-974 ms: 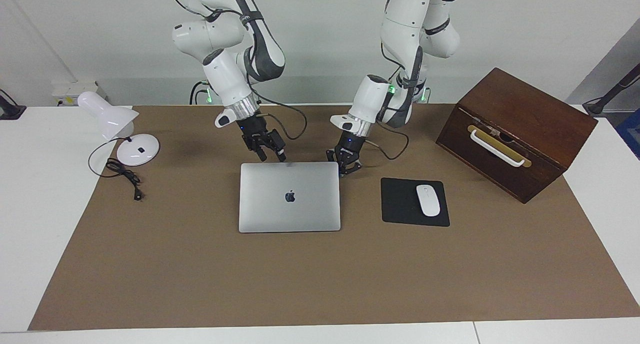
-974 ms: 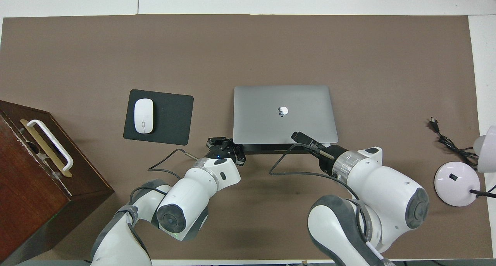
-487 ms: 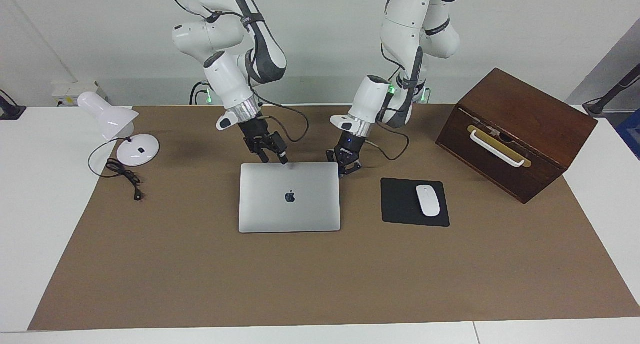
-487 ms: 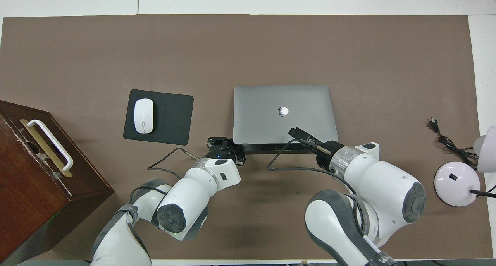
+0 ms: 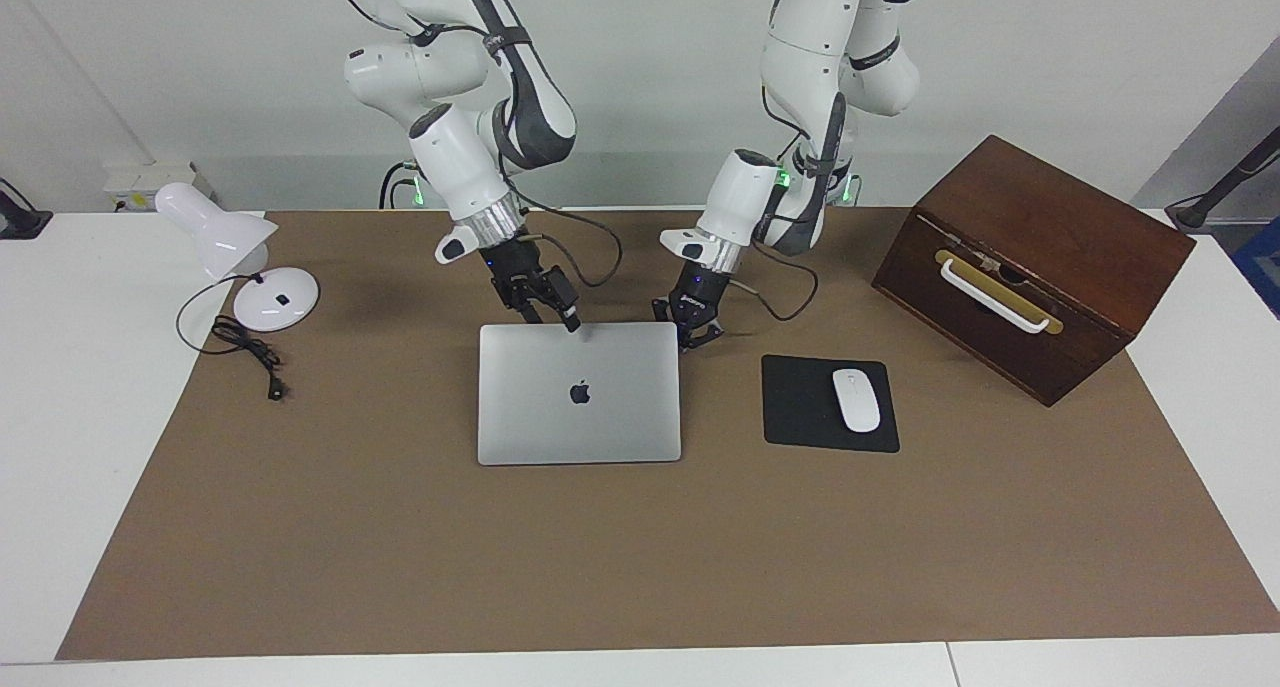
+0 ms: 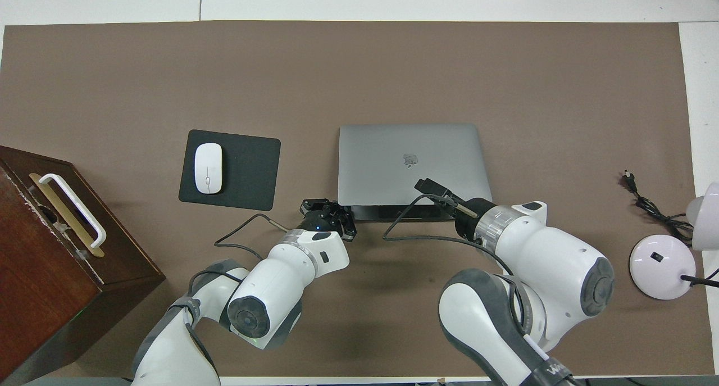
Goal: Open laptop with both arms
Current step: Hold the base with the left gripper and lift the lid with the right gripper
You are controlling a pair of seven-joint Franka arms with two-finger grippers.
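Note:
The silver-grey laptop [image 5: 579, 407] [image 6: 410, 150] lies mid-table, logo up. Its lid edge nearest the robots is lifted a little, and a dark strip of the base shows under it in the overhead view. My right gripper [image 5: 551, 316] [image 6: 433, 190] is open at the middle of that lifted edge, with one fingertip [image 5: 572, 323] against the lid. My left gripper [image 5: 691, 333] [image 6: 329, 213] is shut and sits low at the laptop's near corner toward the left arm's end, holding nothing that I can see.
A black mouse pad [image 5: 800, 407] with a white mouse [image 5: 856, 399] lies beside the laptop, and a brown wooden box [image 5: 1035, 257] stands toward the left arm's end. A white desk lamp [image 5: 240, 257] with its cord is at the right arm's end.
The right gripper has moved in over the laptop's near edge, and the lid's near edge has risen slightly. The left gripper has stayed at its corner.

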